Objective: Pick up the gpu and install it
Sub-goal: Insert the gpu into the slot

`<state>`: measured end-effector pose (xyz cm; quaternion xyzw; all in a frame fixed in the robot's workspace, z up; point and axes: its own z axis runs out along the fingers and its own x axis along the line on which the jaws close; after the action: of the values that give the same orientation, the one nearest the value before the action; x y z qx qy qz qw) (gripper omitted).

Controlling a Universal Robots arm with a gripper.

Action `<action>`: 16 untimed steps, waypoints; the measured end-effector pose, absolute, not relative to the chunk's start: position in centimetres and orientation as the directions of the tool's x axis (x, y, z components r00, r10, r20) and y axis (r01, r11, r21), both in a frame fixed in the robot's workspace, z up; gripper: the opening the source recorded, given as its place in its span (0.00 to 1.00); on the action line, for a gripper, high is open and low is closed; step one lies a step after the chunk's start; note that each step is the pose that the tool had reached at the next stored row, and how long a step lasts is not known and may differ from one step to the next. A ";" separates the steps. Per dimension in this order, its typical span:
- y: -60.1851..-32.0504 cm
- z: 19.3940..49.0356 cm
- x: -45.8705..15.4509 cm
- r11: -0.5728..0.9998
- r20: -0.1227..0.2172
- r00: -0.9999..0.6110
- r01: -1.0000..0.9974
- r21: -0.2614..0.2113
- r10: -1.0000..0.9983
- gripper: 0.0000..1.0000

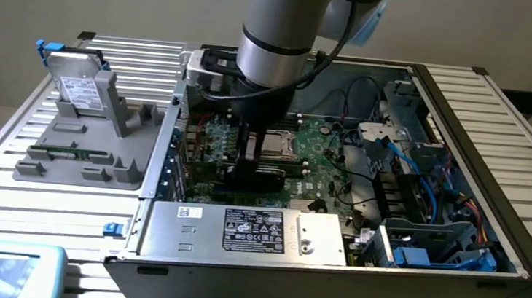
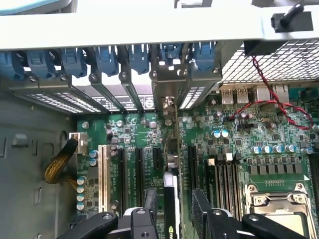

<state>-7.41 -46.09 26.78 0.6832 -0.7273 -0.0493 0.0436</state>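
Note:
The gpu (image 2: pixel 172 172) stands on edge in a motherboard slot, its silver bracket end (image 2: pixel 168 102) up against the case's rear slot openings. My gripper (image 2: pixel 174 214) straddles the card, open, with a black finger (image 2: pixel 150 206) on one side and the other finger (image 2: pixel 200 209) on the opposite side, each a small gap away from it. In the exterior view the gripper (image 1: pixel 256 171) reaches down inside the open computer case (image 1: pixel 465 110), over the dark card (image 1: pixel 274 172) on the green motherboard (image 1: pixel 320 154).
A grey fixture (image 1: pixel 100 140) at the exterior view's left holds a silver hard drive (image 1: pixel 81 91) and a thin green memory stick (image 1: pixel 70 152). Inside the case are the power supply (image 1: pixel 249 229), CPU socket (image 2: pixel 279 199), blue slot clips (image 2: pixel 107 57), cables and a drive cage (image 1: pixel 428 245).

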 end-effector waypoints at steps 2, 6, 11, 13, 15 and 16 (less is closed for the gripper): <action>-46.1 27.7 -7.4 0.062 -0.002 -0.063 -0.989 0.131 -0.998 0.42; -46.1 29.5 -7.4 0.062 0.001 -0.062 -0.989 0.131 -0.998 0.42; -46.1 31.0 -7.4 0.062 0.002 -0.062 -0.990 0.130 -0.998 0.42; -46.1 31.0 -7.4 0.062 0.002 -0.062 -0.990 0.130 -0.998 0.42; -46.1 31.0 -7.4 0.062 0.002 -0.062 -0.990 0.130 -0.998 0.42; -46.1 31.0 -7.4 0.062 0.002 -0.062 -0.990 0.130 -0.998 0.42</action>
<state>-7.43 -46.08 31.00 0.6832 -0.7273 -0.0468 0.0453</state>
